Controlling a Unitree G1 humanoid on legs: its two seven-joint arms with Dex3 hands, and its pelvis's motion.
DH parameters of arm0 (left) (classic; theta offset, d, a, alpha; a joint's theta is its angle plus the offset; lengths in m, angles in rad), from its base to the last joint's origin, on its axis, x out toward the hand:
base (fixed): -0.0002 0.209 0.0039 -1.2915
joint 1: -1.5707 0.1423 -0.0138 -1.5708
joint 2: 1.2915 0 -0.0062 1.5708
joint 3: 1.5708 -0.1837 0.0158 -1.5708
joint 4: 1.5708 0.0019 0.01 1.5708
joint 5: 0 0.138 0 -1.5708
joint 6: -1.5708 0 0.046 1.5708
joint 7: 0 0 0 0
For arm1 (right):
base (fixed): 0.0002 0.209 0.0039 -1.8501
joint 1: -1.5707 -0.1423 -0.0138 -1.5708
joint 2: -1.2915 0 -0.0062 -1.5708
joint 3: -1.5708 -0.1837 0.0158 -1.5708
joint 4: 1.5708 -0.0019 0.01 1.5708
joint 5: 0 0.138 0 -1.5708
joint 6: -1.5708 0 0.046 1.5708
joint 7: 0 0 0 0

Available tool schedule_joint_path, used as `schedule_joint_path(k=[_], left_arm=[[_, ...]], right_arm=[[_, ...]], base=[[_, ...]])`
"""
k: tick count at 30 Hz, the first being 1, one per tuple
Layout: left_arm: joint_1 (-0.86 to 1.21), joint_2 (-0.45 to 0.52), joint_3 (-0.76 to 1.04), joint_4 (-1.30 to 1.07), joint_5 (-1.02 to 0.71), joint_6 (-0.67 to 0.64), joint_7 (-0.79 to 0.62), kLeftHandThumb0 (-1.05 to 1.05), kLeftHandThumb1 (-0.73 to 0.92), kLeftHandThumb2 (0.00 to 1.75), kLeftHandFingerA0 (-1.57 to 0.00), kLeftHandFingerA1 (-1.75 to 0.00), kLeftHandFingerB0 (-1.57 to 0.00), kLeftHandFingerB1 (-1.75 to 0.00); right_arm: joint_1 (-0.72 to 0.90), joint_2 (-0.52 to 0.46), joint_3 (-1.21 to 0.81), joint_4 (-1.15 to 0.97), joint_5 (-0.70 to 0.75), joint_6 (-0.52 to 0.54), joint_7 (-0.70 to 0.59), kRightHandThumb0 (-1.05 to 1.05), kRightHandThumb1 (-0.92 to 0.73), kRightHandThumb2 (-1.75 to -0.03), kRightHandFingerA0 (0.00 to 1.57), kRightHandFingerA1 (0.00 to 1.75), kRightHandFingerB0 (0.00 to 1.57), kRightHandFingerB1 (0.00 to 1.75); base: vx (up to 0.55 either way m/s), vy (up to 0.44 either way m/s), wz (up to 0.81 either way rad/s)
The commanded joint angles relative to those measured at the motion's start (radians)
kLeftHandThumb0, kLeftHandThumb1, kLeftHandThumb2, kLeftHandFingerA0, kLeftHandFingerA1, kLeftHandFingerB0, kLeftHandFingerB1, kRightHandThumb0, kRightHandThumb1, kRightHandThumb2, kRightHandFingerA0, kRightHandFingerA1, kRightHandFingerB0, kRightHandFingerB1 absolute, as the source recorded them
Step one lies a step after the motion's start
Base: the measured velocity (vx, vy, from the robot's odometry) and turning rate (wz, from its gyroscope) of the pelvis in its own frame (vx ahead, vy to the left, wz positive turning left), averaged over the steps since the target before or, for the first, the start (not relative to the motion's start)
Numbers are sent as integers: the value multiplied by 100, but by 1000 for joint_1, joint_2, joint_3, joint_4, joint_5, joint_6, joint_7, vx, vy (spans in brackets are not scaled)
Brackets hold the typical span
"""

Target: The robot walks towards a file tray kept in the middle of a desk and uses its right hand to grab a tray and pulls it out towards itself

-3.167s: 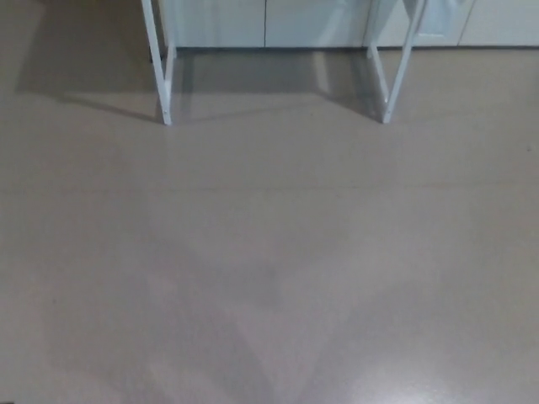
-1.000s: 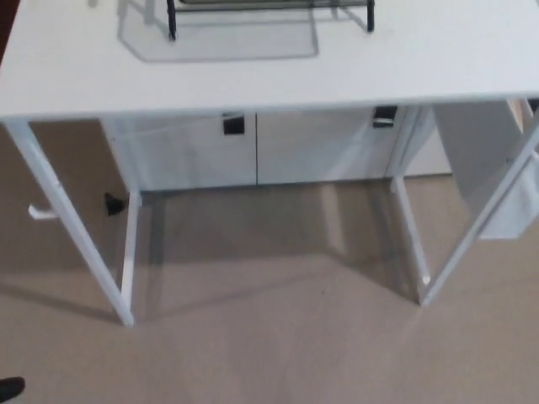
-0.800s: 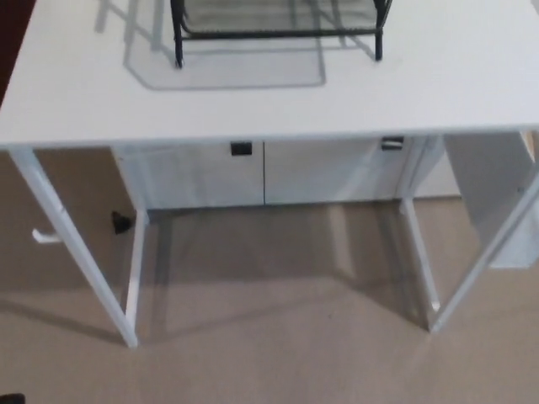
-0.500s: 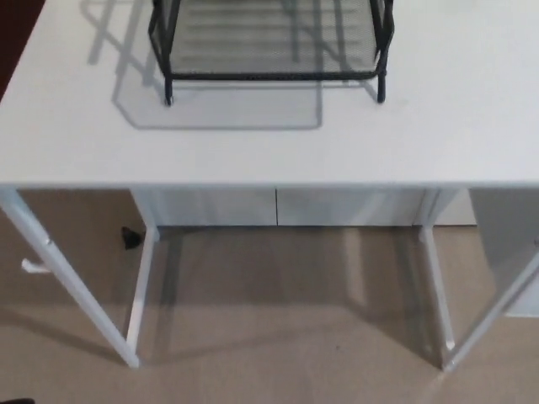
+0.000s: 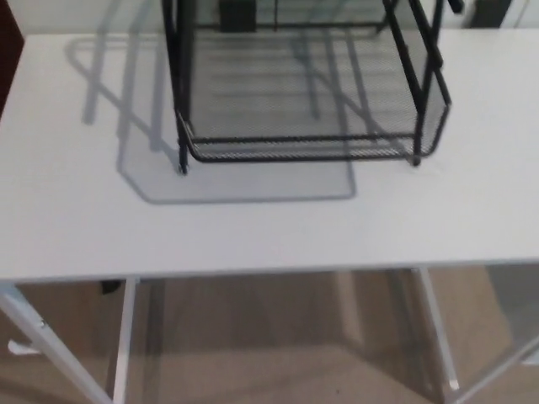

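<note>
You are looking at the white desk [image 5: 76, 219] now filling more of the view than a moment ago, the camera having moved closer, black wire file tray [image 5: 303, 101] standing mid-desk, seemingly cut off at the top, neither hand showing, their state unknowable.

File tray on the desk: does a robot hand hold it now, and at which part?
Nothing is held. No robot hand shows in the head view; the black mesh file tray stands untouched on the white desk.

A black wire-mesh file tray [image 5: 303, 101] stands upright on the white desk [image 5: 253, 227], its bottom tray empty.
</note>
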Motion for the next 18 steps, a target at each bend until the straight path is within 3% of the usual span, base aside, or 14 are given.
schedule_joint_path(k=[1,9,12,13,14,15,16,17,18], left_arm=[[-4,14,-10,8,21,-22,5,-43,28,90,-61,-85,-36,-70],[14,-4,-19,-24,4,21,-68,-36,30,89,-55,-76,-38,-68],[70,-45,-47,-118,8,49,-72,-42,25,79,-57,-77,-43,-69],[86,-51,-63,-136,19,44,-81,-43,34,62,-57,-76,-43,-66],[95,-57,-75,-148,26,43,-79,-44,28,76,-56,-75,-43,-68],[109,-64,-91,-170,36,48,-70,-42,29,79,-57,-75,-42,-67],[125,-64,-107,-195,45,49,-68,-41,35,67,-55,-73,-41,-64],[135,-62,-116,-214,48,49,-70,-41,35,67,-55,-73,-41,-64],[143,-61,-124,-222,50,46,-69,-46,30,80,-54,-74,-42,-67]], right_arm=[[6,-9,-2,-21,1,-28,-8,-25,-59,-57,61,64,42,46],[17,-16,4,-10,-4,-30,-5,-27,-58,-57,60,61,41,45],[0,-20,3,42,-4,-53,-3,-26,-59,-58,61,61,41,45],[7,-16,4,33,-5,-55,-8,-26,-58,-57,62,63,42,46],[10,-14,4,31,-4,-59,-9,-25,-57,-57,62,64,43,45],[15,-13,4,29,-3,-63,-8,-25,-57,-57,62,63,42,45],[19,-12,5,28,-4,-65,-8,-25,-58,-57,62,63,42,45],[20,-12,4,32,-3,-67,-7,-25,-58,-57,62,63,42,45],[28,-11,6,17,-2,-66,-5,-25,-58,-57,63,64,42,45]], base=[[123,23,8],[92,-129,3],[96,-220,-2],[62,-112,-7],[0,0,0],[77,-50,-11],[71,-12,-7],[42,26,-6],[0,0,0]])
